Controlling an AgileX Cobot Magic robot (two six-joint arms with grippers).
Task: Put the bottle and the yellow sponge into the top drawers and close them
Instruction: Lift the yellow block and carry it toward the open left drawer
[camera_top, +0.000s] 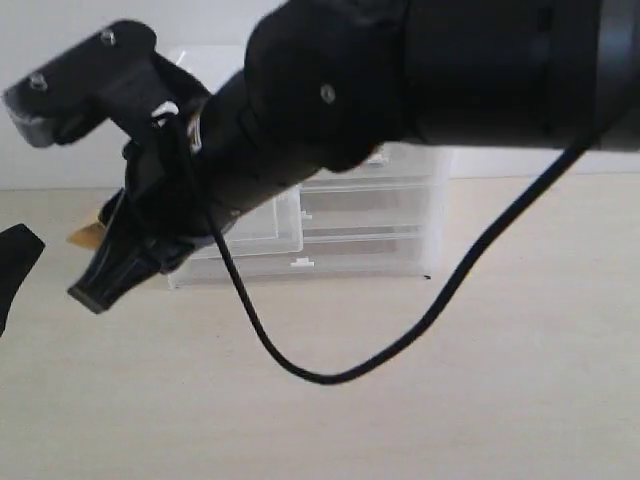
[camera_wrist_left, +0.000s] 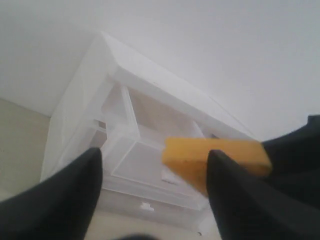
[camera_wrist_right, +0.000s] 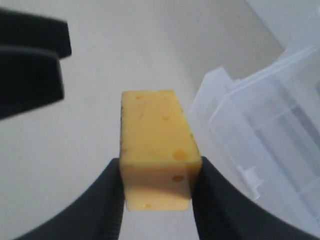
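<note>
The right arm (camera_top: 400, 70) and its cable (camera_top: 330, 375) cross the exterior view, hiding much of the clear cabinet (camera_top: 370, 220) on the counter (camera_top: 520, 400). The right pincer (camera_wrist_right: 157, 170) pinches the yellow sponge (camera_wrist_right: 152, 130) near the cabinet's left end. One top drawer (camera_wrist_left: 132, 150) stands pulled out and seems empty, though the view is blurred. The left pincer (camera_wrist_left: 155, 160) hangs spread, holding nothing.
</note>
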